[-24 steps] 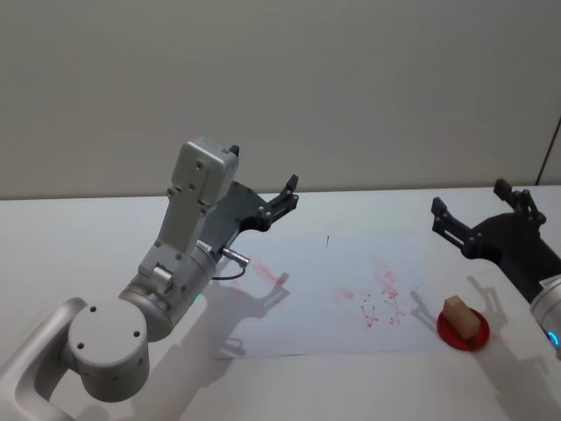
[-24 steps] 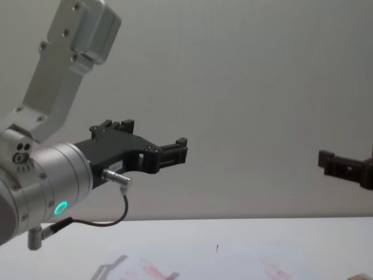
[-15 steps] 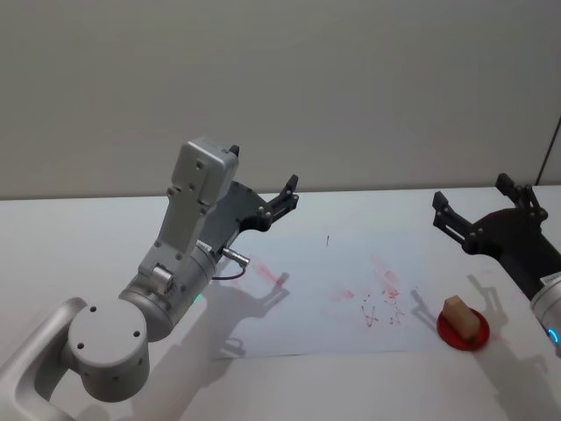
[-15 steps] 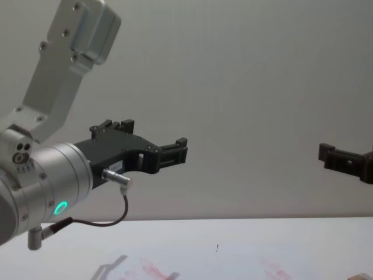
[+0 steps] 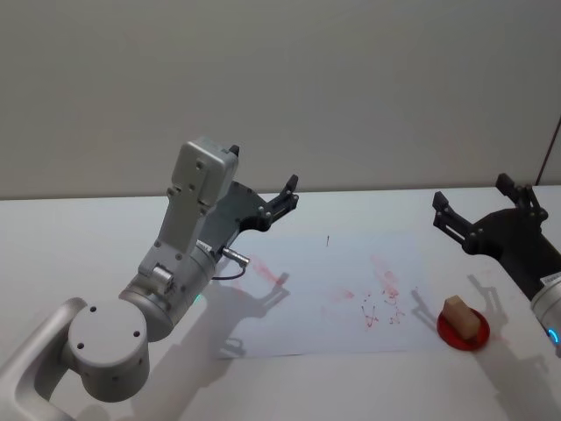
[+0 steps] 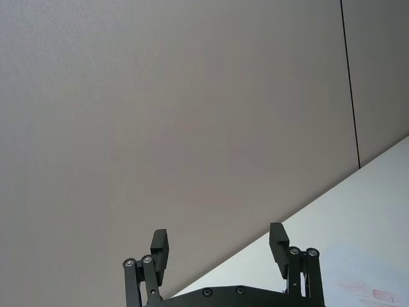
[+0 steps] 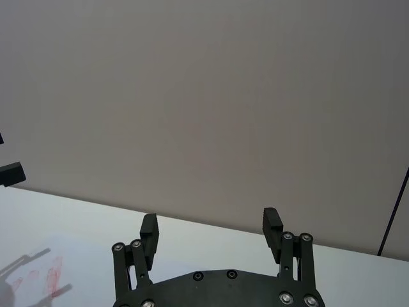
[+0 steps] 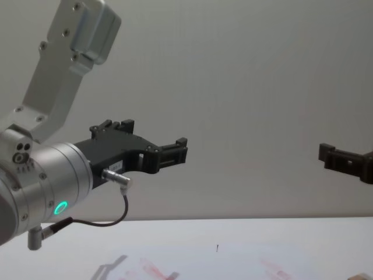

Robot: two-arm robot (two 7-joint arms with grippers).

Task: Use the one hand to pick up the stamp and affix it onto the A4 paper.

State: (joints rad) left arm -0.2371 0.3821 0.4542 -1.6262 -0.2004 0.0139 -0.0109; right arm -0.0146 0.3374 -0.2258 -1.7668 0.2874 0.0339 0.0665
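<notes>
Backdrop: plain grey wall behind a white bench.
Left hand: black two-fingered left hand, fingers spread, empty, parked aloft.
Paper: flat white A4 paper with red prints, lying between the hands.
Right hand: black two-fingered right hand, spread, empty, the nearer one.
Stamp: small tan wooden stamp on a red round pad, below the right hand and toward the robot, long axis slanting.
Change: the right hand has edged up; the rest is unmoved.

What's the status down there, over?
Left gripper open, raised near A4 paper. Right gripper open, raised behind stamp. Stamp sits on red pad, untouched. Nothing blocking.
</notes>
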